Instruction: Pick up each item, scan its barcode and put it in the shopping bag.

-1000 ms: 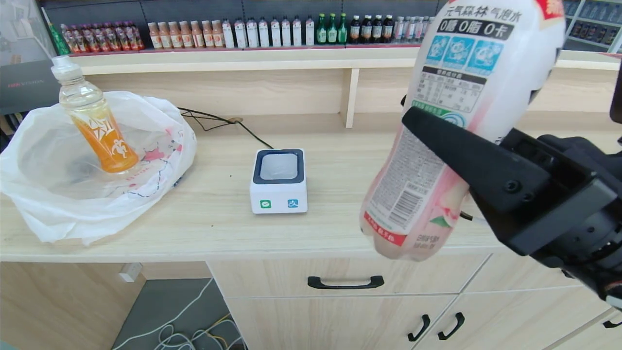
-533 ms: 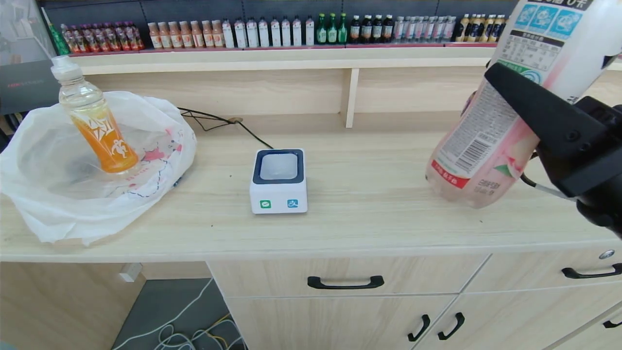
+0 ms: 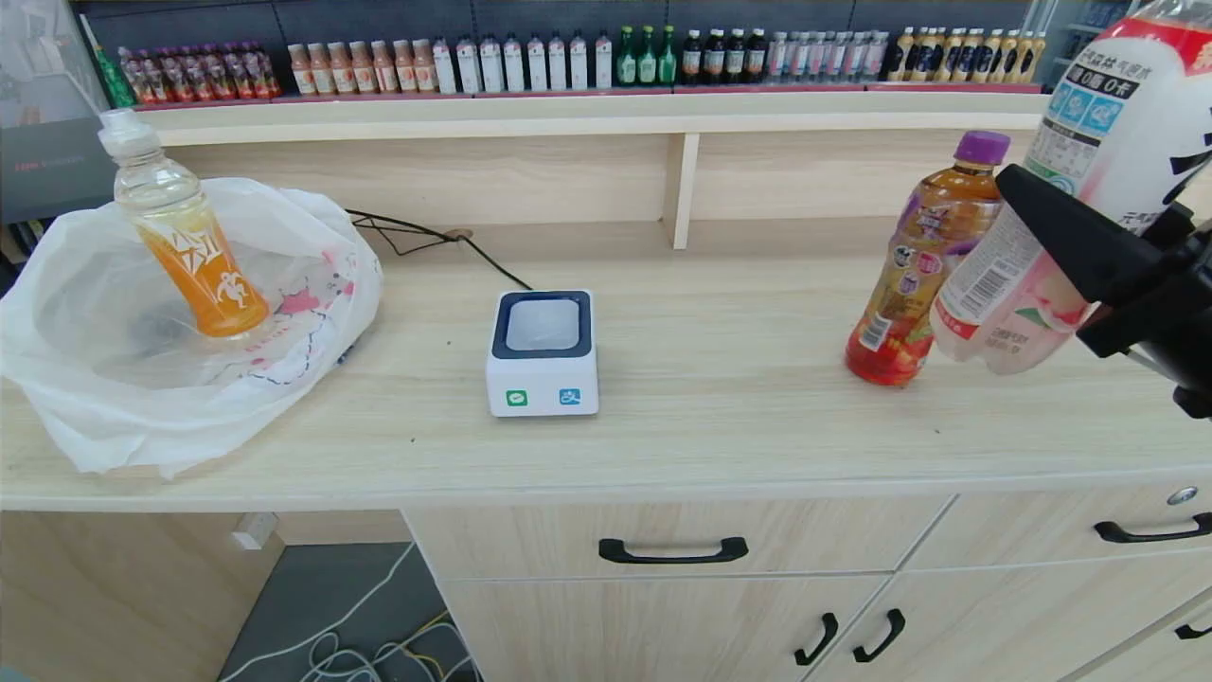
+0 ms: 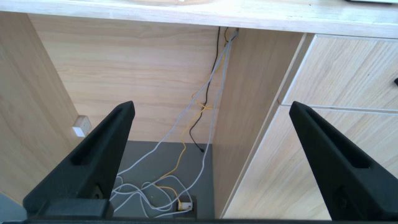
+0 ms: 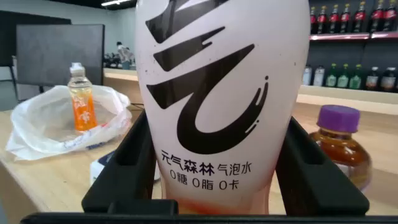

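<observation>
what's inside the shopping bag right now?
One orange drink bottle, tilted, neck above the shopping bag rim. Nothing else shows through the translucent plastic; crumpled folds could hide something small. The pink bottle is held in the right gripper, outside the bag.

Pink bottle (image 3: 1103,142) white-topped, black strokes; amber bottle (image 3: 914,275) purple cap; orange bottle (image 3: 185,246) clear neck; bag (image 3: 114,379) white; scanner (image 3: 544,379) white, dark top; tabletop (image 3: 739,379) pale woodgrain.
</observation>
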`<state>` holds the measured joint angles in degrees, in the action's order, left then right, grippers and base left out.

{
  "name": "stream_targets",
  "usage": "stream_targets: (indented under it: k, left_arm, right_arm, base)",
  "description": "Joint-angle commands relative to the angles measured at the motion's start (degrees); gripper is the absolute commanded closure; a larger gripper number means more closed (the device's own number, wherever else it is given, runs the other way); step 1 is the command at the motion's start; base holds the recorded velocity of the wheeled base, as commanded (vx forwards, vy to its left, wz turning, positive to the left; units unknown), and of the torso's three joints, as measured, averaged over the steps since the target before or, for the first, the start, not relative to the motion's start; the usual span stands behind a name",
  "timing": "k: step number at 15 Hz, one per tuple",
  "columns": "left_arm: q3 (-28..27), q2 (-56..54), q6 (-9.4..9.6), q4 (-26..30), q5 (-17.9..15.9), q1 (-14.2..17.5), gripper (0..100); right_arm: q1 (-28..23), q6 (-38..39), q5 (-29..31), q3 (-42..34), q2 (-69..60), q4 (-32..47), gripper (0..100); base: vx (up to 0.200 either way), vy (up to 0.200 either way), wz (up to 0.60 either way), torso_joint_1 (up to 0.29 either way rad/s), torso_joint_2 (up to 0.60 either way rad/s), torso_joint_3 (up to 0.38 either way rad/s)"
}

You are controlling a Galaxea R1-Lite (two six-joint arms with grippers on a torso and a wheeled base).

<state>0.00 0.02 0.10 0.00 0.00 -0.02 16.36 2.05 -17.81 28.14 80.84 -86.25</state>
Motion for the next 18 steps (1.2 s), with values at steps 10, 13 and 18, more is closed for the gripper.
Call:
stream_targets:
  k: [10,13,18]
  left_arm:
    - [0.0,0.0,0.17,0.0,0.1,-0.1,0]
    - [0.0,0.0,0.17,0.0,0.0,-0.1,0]
    - [0.0,0.0,-0.45,0.0,0.1,0.0,0]
  right_arm:
    - [2.3,-7.3,12.0,-8.0,-0.9,-0.7,100]
    - [2.5,-7.3,12.3,-8.4,-1.1,-1.3,100]
    - [2.7,-6.9,14.2,-8.5,-0.1,-2.2,100]
  base:
    - [0.000,0.000,0.00,0.000,0.00,0.000]
    - [0.000,0.000,0.00,0.000,0.00,0.000]
    - [0.000,0.080,0.00,0.000,0.00,0.001]
